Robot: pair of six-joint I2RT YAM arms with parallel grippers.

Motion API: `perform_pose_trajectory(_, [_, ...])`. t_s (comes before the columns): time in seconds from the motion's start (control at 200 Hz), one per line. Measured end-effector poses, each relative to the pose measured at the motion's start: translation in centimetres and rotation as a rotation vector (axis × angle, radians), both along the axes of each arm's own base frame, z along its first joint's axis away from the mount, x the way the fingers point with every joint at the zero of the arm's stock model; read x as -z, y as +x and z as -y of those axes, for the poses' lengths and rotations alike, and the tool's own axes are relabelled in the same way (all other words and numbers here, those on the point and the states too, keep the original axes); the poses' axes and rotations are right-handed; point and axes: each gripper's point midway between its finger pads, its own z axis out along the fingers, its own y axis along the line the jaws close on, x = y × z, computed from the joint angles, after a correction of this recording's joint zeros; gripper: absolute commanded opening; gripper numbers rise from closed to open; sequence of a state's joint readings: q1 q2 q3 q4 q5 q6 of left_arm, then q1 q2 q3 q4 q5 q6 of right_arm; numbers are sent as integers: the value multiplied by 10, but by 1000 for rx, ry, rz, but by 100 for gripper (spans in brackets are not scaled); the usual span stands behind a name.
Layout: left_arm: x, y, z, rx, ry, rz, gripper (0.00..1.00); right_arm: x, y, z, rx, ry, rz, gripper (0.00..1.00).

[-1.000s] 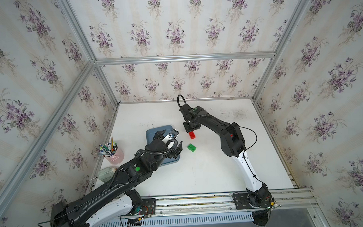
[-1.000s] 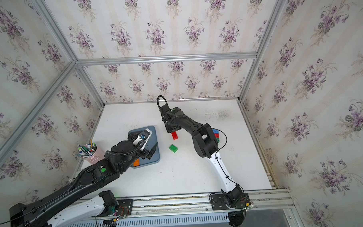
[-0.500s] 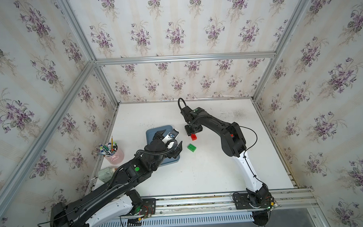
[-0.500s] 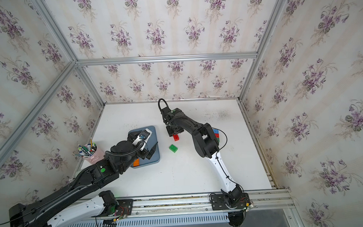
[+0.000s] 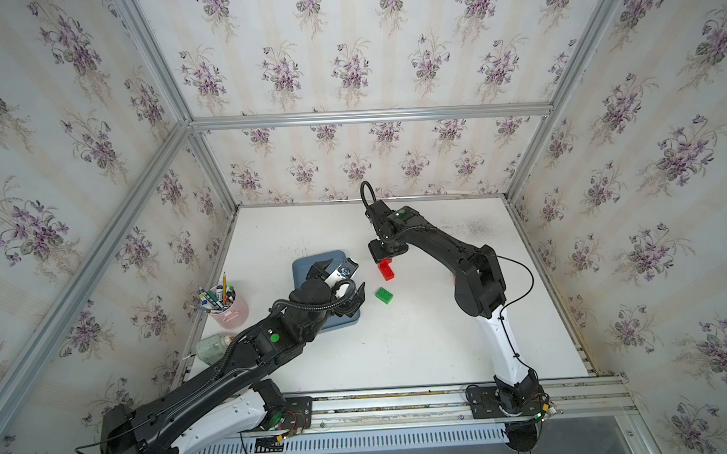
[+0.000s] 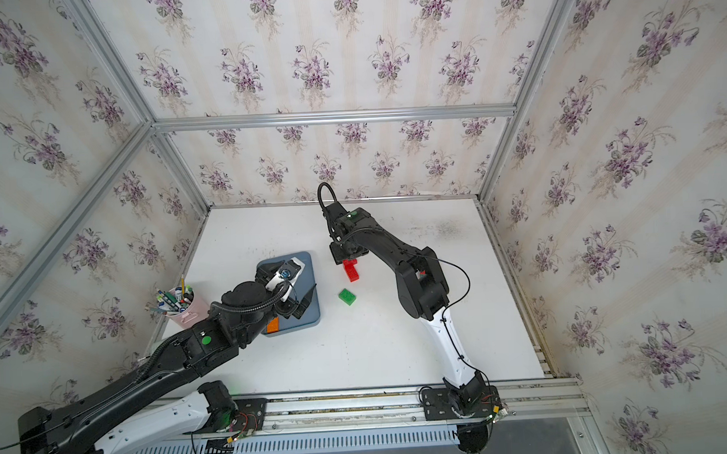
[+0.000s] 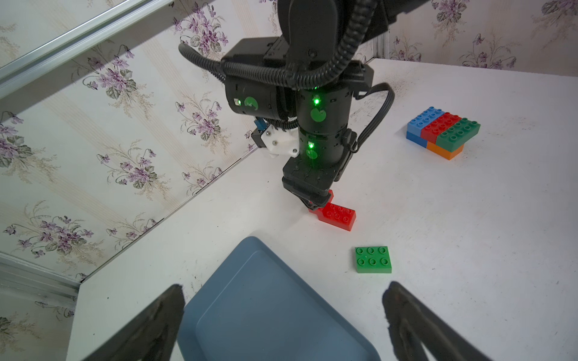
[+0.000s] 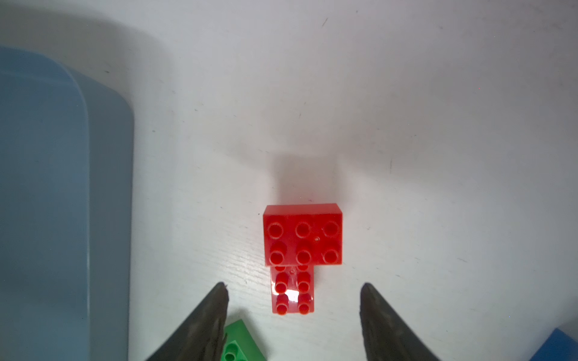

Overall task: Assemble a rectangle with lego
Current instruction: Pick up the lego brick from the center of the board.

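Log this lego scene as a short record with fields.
Red bricks: two, stacked offset, on table
Right gripper: open, jaws flanking red bricks, not touching
Green brick: alone on table
Left gripper: open, above tray
Built block: blue, red, green over orange and blue

White table — tray, red bricks, green brick

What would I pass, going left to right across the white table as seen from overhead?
Pink pen cup → blue-grey tray → green brick. The red bricks sit level with the green one, so I leave them out.
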State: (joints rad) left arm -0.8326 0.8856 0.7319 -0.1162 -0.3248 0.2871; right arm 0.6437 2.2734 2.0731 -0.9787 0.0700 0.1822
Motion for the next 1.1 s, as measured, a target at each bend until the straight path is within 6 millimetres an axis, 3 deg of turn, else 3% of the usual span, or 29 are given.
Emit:
perform_pose_trajectory(0.12, [-3, -1, -5, -18, -6, 14, 100, -25, 2, 10, 15, 7, 49, 70])
perform_pose_trajectory(0.23, [-13, -3, -17, -53, -39, 58, 100, -67, 7, 25, 44, 34, 136, 71])
perform_pose_trajectory(0.385, [-33, -7, -26, -77, -95, 115, 100, -134, 22, 64, 136, 88, 300, 68])
perform_pose_trajectory(0.5, [-43, -6, -24, -76, -125, 113, 100, -157, 28, 98, 230, 131, 358, 62])
perform_pose_trajectory(0.649, [-49, -5, -23, -65, -154, 57, 100, -151, 30, 130, 359, 183, 325, 61])
perform_pose_trajectory(0.749, [-44, -10, -15, 26, -172, -22, 100, -129, 16, 127, 411, 228, 237, 61])
perform_pose_trajectory(0.854, [-24, -25, 7, 184, -171, -157, 100, -104, -10, 123, 500, 278, 122, 60])
perform_pose_trajectory(0.974, [2, -48, 33, 364, -161, -337, 100, -94, -32, 108, 583, 322, 23, 60])
perform_pose_trajectory(1.099, [16, -62, 46, 447, -175, -477, 100, -94, -47, 68, 599, 349, -50, 60])
